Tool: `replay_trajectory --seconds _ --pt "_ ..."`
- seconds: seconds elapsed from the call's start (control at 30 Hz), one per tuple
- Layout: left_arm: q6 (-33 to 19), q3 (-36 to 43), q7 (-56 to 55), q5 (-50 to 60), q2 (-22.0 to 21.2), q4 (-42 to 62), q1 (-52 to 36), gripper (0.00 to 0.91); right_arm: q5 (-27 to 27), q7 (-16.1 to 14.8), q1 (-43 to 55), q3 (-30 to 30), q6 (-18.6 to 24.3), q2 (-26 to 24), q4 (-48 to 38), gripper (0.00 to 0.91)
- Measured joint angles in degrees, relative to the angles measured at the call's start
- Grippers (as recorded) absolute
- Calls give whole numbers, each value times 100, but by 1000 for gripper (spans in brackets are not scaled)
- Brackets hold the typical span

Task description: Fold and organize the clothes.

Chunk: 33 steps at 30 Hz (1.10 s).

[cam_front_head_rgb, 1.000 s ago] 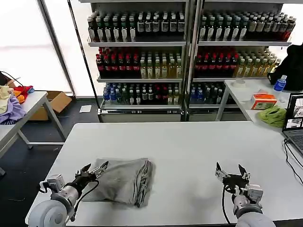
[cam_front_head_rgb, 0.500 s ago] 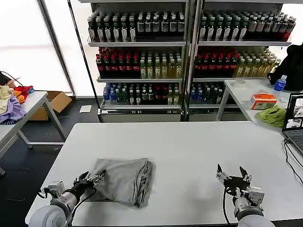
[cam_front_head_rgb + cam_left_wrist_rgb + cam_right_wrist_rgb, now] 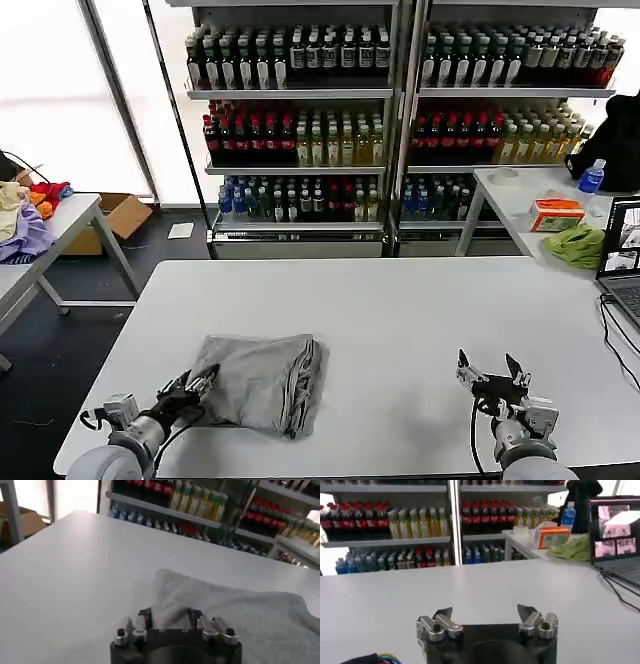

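One of the clothes, a light grey shirt, lies folded into a rough rectangle on the left half of the white table. My left gripper is closed on the cloth, low at the shirt's near-left edge. In the left wrist view the grey shirt spreads out just beyond that closed gripper, with a raised corner of cloth standing between the two fingers. My right gripper is open above bare table at the near right, far from the shirt. The right wrist view has the right gripper with nothing between its fingers.
Drink shelves fill the back wall. A side table at the right carries a lime-green cloth, an orange box, a bottle and a laptop. A table at the far left holds coloured garments.
My left gripper has drawn back toward the table's near edge and dropped lower, now closed. The shirt lies as before. The right gripper has hardly shifted.
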Motion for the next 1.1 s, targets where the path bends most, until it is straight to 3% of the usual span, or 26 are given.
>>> replay_trajectory --seconds 0.5,1.1 --pt "-61 -225 82 40 -30 -211 149 0 129 30 87 75 0 -139 42 907" --pt "10 -2503 165 -423 1376 -9 514 0 160 51 266 -97 -4 -157 -65 907"
